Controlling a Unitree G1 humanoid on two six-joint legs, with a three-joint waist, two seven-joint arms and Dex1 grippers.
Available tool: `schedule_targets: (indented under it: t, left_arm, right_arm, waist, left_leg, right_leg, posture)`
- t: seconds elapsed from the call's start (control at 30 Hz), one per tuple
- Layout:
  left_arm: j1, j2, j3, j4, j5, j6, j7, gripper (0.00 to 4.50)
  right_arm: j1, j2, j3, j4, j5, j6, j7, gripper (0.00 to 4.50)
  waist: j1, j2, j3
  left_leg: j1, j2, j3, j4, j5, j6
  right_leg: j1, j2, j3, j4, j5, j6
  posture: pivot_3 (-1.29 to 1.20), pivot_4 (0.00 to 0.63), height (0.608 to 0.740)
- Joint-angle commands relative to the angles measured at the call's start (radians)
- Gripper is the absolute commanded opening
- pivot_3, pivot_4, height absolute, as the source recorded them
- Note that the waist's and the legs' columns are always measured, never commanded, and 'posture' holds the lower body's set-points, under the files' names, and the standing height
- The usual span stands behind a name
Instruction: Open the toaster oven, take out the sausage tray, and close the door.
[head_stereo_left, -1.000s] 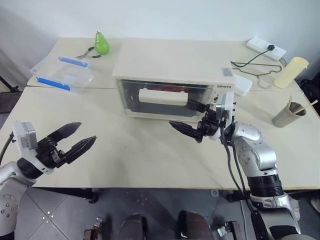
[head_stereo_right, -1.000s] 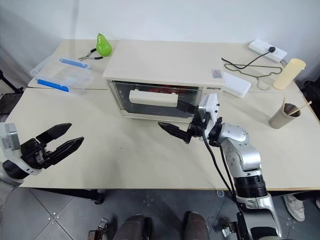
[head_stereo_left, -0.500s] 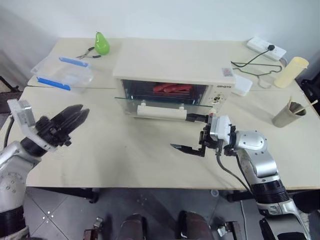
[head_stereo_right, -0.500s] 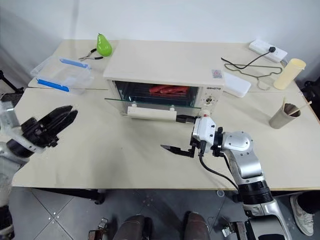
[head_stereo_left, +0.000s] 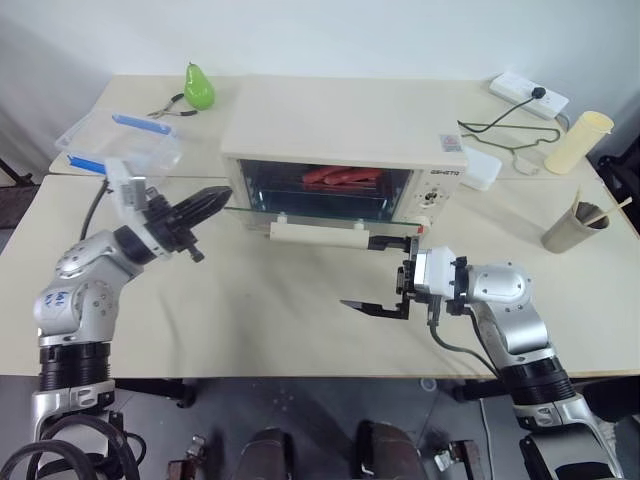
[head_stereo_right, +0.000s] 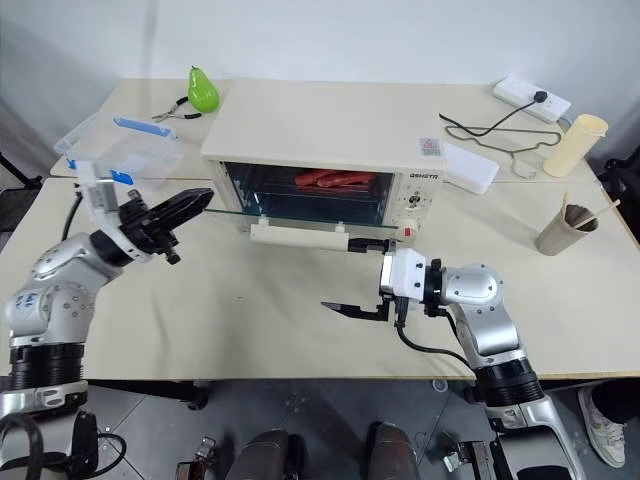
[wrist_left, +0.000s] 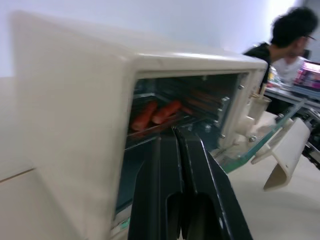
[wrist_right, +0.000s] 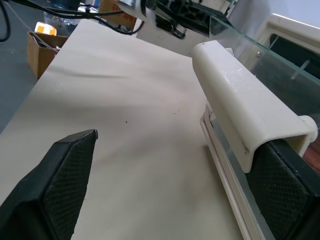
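Observation:
The cream-white toaster oven (head_stereo_left: 340, 125) stands mid-table. Its glass door (head_stereo_left: 300, 212) hangs part-way open, slanting up and out, the bar handle (head_stereo_left: 318, 234) toward me. Red sausages (head_stereo_left: 341, 174) lie on the sausage tray (wrist_left: 150, 131) inside; most of the tray is hidden. My left gripper (head_stereo_left: 218, 194) is shut, its tips at the door's left corner, pointing into the oven mouth (wrist_left: 176, 131). My right gripper (head_stereo_left: 380, 275) is open: one finger (wrist_right: 285, 185) sits under the handle's (wrist_right: 240, 110) right end, the other (wrist_right: 60, 175) over bare table.
A clear plastic box with blue clips (head_stereo_left: 120, 140), a green pear (head_stereo_left: 199, 86) and pliers (head_stereo_left: 165, 110) lie at the back left. At the right are a power strip (head_stereo_left: 528, 95), a cream cup (head_stereo_left: 572, 142) and a grey cup with sticks (head_stereo_left: 572, 228). A person (wrist_left: 295, 30) stands beyond the table.
The door swung from shut to part-way open. My right gripper dropped with the handle. My left gripper closed and moved up and right to the door's left corner.

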Motion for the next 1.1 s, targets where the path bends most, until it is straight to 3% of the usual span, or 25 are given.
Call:
schedule_targets:
  t: [0.03, 0.23, 0.37, 0.53, 0.67, 0.77, 0.93, 1.07, 1.1]
  left_arm:
    - [-0.013, -0.019, -0.055, 0.005, 0.043, -0.02, -0.041, 0.01]
    - [0.001, -0.024, -0.086, 0.004, 0.058, 0.004, -0.093, 0.01]
    - [0.049, 0.009, -0.131, 0.003, 0.121, -0.023, -0.148, 0.01]
    - [0.098, 0.026, -0.179, 0.009, 0.211, -0.083, -0.163, 0.01]
    - [0.112, 0.008, -0.173, 0.024, 0.236, -0.111, -0.142, 0.01]
    - [0.125, -0.005, -0.167, 0.02, 0.262, -0.166, -0.121, 0.01]
    - [0.201, 0.011, -0.182, -0.019, 0.307, -0.215, -0.109, 0.01]
    - [0.244, -0.024, -0.148, -0.063, 0.302, -0.246, -0.044, 0.01]
    - [0.265, -0.031, -0.133, -0.084, 0.3, -0.259, -0.025, 0.19]
  right_arm:
    - [0.022, -0.017, -0.01, -0.038, 0.007, -0.025, -0.008, 4.5]
    - [0.16, -0.092, -0.07, -0.122, 0.009, 0.013, -0.058, 4.5]
    - [0.41, -0.201, -0.225, -0.153, 0.006, 0.017, -0.11, 4.5]
    - [0.534, -0.27, -0.364, -0.196, 0.029, 0.033, -0.175, 4.5]
    - [0.49, -0.283, -0.371, -0.249, 0.025, 0.064, -0.216, 4.5]
    - [0.405, -0.267, -0.298, -0.307, -0.01, 0.124, -0.258, 4.5]
    - [0.193, -0.134, -0.071, -0.42, -0.117, 0.313, -0.397, 4.5]
    - [0.057, -0.042, 0.04, -0.355, -0.228, 0.353, -0.471, 4.5]
    - [0.019, -0.01, 0.058, -0.327, -0.255, 0.382, -0.508, 4.5]
  waist:
    - [0.001, 0.0, 0.0]
    - [0.029, 0.0, 0.0]
    - [0.036, 0.0, 0.0]
    - [0.018, -0.001, 0.0]
    - [0.002, -0.001, 0.0]
    - [0.003, -0.001, 0.0]
    - [0.002, 0.0, 0.0]
    - [0.008, 0.0, 0.0]
    - [0.01, -0.001, 0.0]
  left_leg:
    - [0.0, 0.0, 0.0, 0.0, 0.0, 0.0]
    - [-0.001, -0.001, -0.001, 0.002, 0.0, 0.001]
    - [-0.001, -0.001, -0.001, 0.002, 0.0, 0.001]
    - [0.001, 0.0, 0.005, 0.001, 0.0, 0.002]
    - [0.004, 0.002, 0.005, 0.001, 0.001, 0.001]
    - [0.004, 0.002, 0.005, 0.001, 0.001, 0.001]
    - [0.001, 0.002, 0.005, 0.001, 0.001, 0.0]
    - [-0.002, 0.001, 0.005, 0.002, 0.001, 0.0]
    - [-0.002, 0.001, 0.005, 0.002, 0.001, 0.0]
  right_leg:
    - [0.0, 0.0, 0.0, 0.0, 0.0, 0.0]
    - [0.001, -0.001, 0.0, 0.0, 0.0, 0.0]
    - [0.002, -0.001, 0.0, -0.001, 0.0, 0.0]
    - [0.002, -0.001, 0.001, -0.004, 0.0, 0.0]
    - [0.002, 0.0, 0.002, -0.001, 0.0, -0.003]
    - [0.001, 0.0, 0.002, -0.001, 0.0, -0.003]
    - [-0.004, 0.0, 0.002, 0.004, 0.0, -0.003]
    - [-0.008, -0.002, 0.002, 0.007, 0.0, -0.003]
    - [-0.008, -0.002, 0.002, 0.007, 0.0, -0.003]
  posture:
    - [0.0, 0.15, 0.74]
    - [0.0, 0.15, 0.74]
    - [0.0, 0.15, 0.74]
    - [0.0, 0.15, 0.74]
    - [0.0, 0.15, 0.74]
    - [0.0, 0.15, 0.74]
    - [0.0, 0.15, 0.74]
    - [0.0, 0.15, 0.74]
    - [0.0, 0.15, 0.74]
